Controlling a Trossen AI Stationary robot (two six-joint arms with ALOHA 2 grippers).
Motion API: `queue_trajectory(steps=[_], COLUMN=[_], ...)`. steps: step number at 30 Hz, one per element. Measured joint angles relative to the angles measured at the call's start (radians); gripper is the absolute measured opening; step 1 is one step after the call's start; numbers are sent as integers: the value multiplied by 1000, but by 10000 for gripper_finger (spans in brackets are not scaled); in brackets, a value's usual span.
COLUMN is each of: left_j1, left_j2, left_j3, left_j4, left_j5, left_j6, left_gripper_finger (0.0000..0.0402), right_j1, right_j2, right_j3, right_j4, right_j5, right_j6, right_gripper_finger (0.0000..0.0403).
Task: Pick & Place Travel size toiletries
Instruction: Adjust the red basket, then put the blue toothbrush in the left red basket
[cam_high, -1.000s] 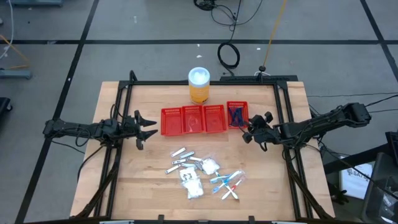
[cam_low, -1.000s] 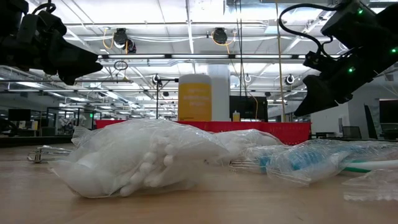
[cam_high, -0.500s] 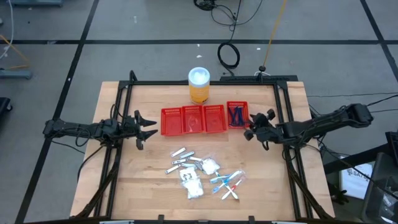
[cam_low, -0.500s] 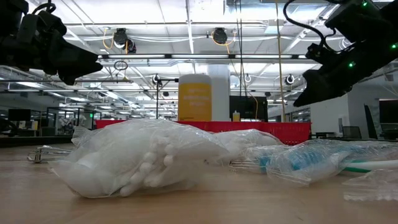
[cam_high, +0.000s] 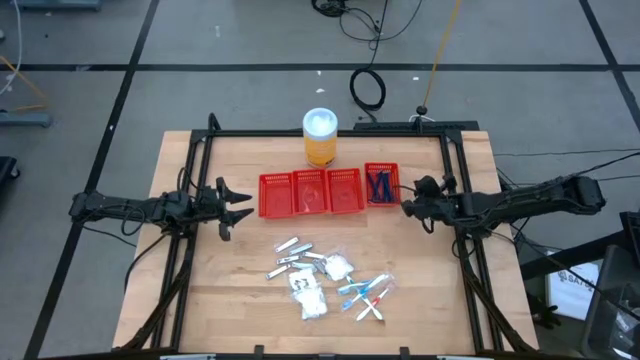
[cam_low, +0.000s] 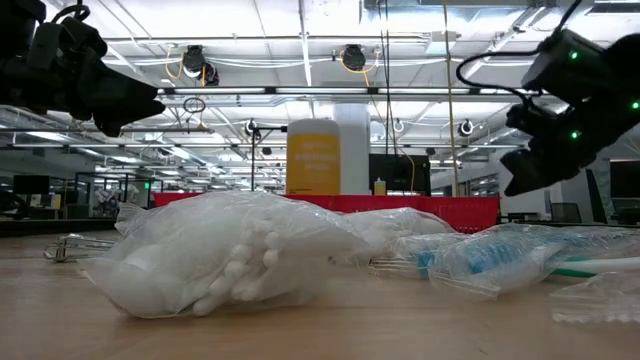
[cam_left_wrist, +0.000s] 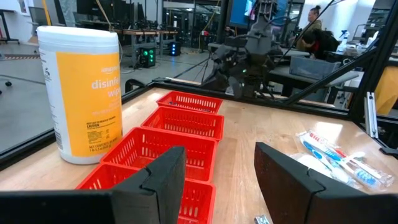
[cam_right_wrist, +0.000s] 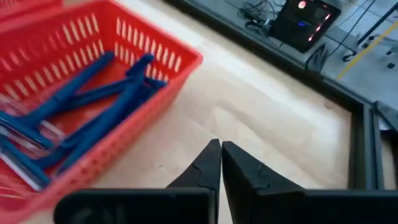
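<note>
The travel size toiletries lie in a loose pile near the table's front middle: silvery nail clippers, white packets (cam_high: 312, 296) and wrapped sticks (cam_high: 366, 295). Several dark blue razors (cam_right_wrist: 93, 106) lie in the right end compartment of the red tray (cam_high: 310, 192). My right gripper (cam_high: 404, 208) hovers just right of that compartment, shut and holding nothing, pointing slantwise down at bare wood (cam_right_wrist: 219, 158). My left gripper (cam_high: 243, 201) waits open and level at the tray's left end (cam_left_wrist: 221, 171).
An orange jar with a white lid (cam_high: 320, 137) stands behind the tray. A black frame (cam_high: 455, 170) runs round the work area. Bare wood lies between the tray and the pile. People show in the room beyond the table.
My right gripper has shut with nothing in it. It has drawn back from the tray's right end toward the table's right edge, sinking a little and tipping further down. The razors stay in the compartment.
</note>
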Motion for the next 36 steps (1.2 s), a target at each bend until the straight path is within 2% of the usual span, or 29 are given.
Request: queue_trajectory(steps=[6,9,20,28,36], left_j1=[0,0,0,0,0], left_j2=[0,0,0,0,0], left_j3=[0,0,0,0,0], left_j4=[0,0,0,0,0], left_j5=[0,0,0,0,0], left_j6=[0,0,0,0,0], left_gripper_finger=[186,186,186,186,186], right_j1=[-93,-116,-153,-153,-152], right_j2=[0,0,0,-4,-75], right_j3=[-113,-144,-149,-149,-149], right_j4=[336,448,566,578,579], right_j5=[-190,-245,-426,-423,-422], right_j6=[-127,-164,-317,-330,-330], right_gripper_finger=[3,1,1,1,1])
